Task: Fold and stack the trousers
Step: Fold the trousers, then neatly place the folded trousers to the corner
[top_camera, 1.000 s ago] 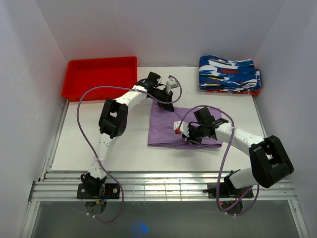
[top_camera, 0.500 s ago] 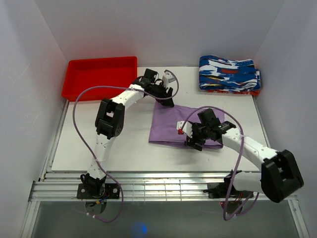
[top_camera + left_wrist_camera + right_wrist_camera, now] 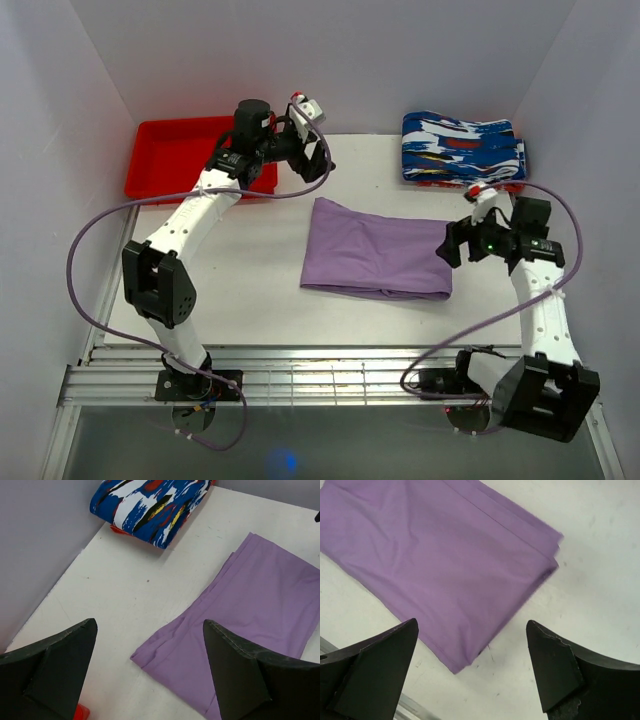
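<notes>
The red tray stands beyond the trousers, to their left; the left arm hides its right end. The left gripper hangs past the trousers' far-left corner, fingers wide apart. The trousers lie folded flat on the white table. Just to their right, the right gripper is also spread wide. Beyond them on the right lie folded patterned garments.
</notes>
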{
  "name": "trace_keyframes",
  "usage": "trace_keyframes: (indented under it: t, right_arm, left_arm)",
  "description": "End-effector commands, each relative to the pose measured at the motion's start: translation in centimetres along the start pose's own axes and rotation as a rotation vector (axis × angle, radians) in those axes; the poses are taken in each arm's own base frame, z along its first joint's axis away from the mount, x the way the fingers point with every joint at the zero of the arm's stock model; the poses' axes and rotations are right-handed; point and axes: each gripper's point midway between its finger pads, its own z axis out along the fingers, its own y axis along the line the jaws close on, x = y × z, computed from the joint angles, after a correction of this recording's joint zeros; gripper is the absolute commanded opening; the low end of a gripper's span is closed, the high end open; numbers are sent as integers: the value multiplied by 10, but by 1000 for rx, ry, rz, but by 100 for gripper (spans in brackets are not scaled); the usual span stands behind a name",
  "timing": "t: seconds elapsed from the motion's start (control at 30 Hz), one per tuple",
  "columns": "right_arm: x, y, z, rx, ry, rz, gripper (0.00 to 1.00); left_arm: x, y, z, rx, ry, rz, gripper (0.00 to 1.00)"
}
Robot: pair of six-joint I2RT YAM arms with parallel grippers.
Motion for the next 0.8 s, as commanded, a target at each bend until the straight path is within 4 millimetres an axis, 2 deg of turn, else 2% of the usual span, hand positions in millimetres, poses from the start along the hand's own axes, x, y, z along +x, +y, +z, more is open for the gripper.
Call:
trace_keyframes:
  t: [0.0,0.03,0.1,0.13,0.17,0.2,0.23,0.27,0.3,0.37,0.43,0.47,0.5,0.57,0.6,0.67,0.73,0.77]
  right_arm:
    - [28,-9,-15,-76,53,363,94]
    - [39,-23,-21,-50,63,442,93]
    - [60,-27,-21,-94,119,603,92]
    - [66,-33,-21,-88,122,645,93]
    - [79,-44,-22,-62,136,710,93]
    - [80,-45,-21,-74,127,742,93]
    - [84,-47,-18,-73,139,766,93]
    - [92,-49,-13,-78,160,809,93]
    - [94,-48,-9,-91,161,839,94]
    - [103,-45,0,-128,172,891,94]
    - [113,-40,10,-163,187,915,95]
    - [119,-36,17,-198,196,947,95]
    - [121,-34,20,-216,201,964,96]
    - [126,-30,28,-257,211,995,100]
    - [127,-28,30,-264,215,1000,100]
    - [129,-25,37,-277,219,999,100]
    - [127,-22,41,-286,221,994,93]
    - [127,-21,43,-296,210,997,85]
  left_arm:
    - [26,-20,9,78,49,12,98]
    - [29,-37,17,91,64,25,98]
    - [36,-53,27,64,97,97,98]
    - [33,-72,35,51,106,194,98]
    - [56,-89,39,62,147,219,98]
    - [53,-97,45,45,120,264,98]
    - [53,-123,52,76,113,309,97]
    - [67,-132,55,65,125,326,95]
    - [70,-153,60,85,120,342,94]
    - [86,-167,64,70,115,366,93]
    - [92,-193,66,109,82,404,93]
    - [89,-205,67,137,40,428,93]
    - [98,-226,68,180,38,446,93]
    - [98,-240,72,189,13,457,93]
    - [103,-254,75,221,15,457,93]
    - [103,-266,79,244,0,446,92]
    - [108,-283,84,276,-2,446,92]
    - [102,-287,88,267,-30,451,92]
